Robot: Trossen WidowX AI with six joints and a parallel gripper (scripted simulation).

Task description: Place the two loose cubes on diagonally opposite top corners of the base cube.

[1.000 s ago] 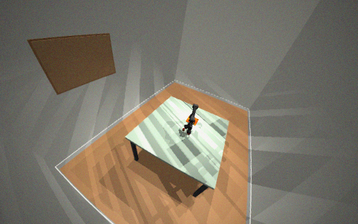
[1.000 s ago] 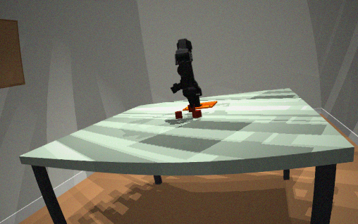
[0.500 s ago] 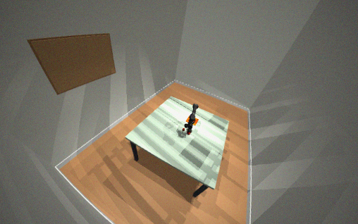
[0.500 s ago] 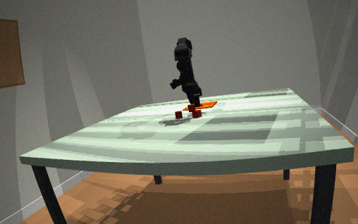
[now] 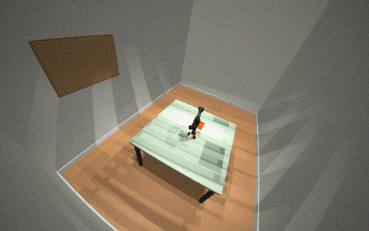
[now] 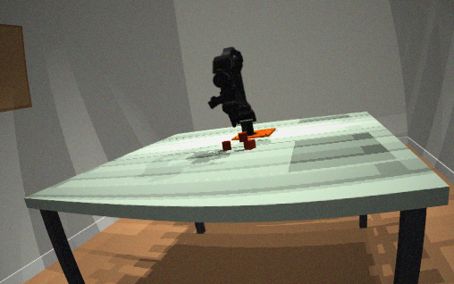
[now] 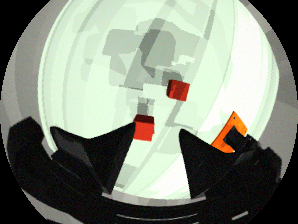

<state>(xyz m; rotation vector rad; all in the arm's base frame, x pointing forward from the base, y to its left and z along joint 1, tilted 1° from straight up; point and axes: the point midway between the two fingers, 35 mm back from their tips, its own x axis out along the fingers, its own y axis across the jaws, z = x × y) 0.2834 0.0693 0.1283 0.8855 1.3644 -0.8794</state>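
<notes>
Exterior view: a black arm (image 6: 231,85) (image 5: 197,118) reaches down over the table (image 6: 250,179) (image 5: 181,145) (image 7: 100,95), near the centre of the frame.
End effector: the end effector (image 6: 247,130) (image 5: 193,133) (image 7: 157,128) is open, with its fingers well apart in the wrist view and nothing gripped.
Upper cube: a small red upper cube (image 6: 242,137) shows just below the end effector in the exterior view, overlapping the upper left of the lower cube; whether it rests fully on it, I cannot tell.
Lower cube: the red lower cube (image 6: 250,144) looks larger and sits on the table, right of centre in the exterior view.
Separate cube: the red separate cube (image 6: 226,146) (image 5: 189,134) (image 7: 178,90) lies on the table, apart from the other two; it is left of them in the exterior view and above centre in the wrist view.
Wrist view: a red form (image 7: 144,128) with a darker upper band appears beside the left-hand fingertip in the frame; which of the paired cubes it shows, I cannot tell.
Orange plate: the flat orange plate (image 6: 269,131) (image 5: 201,124) (image 7: 233,120) lies on the table behind the cubes in the exterior view and at the right in the wrist view.
Stack: only one cube is raised; the separate cube is not on top.
</notes>
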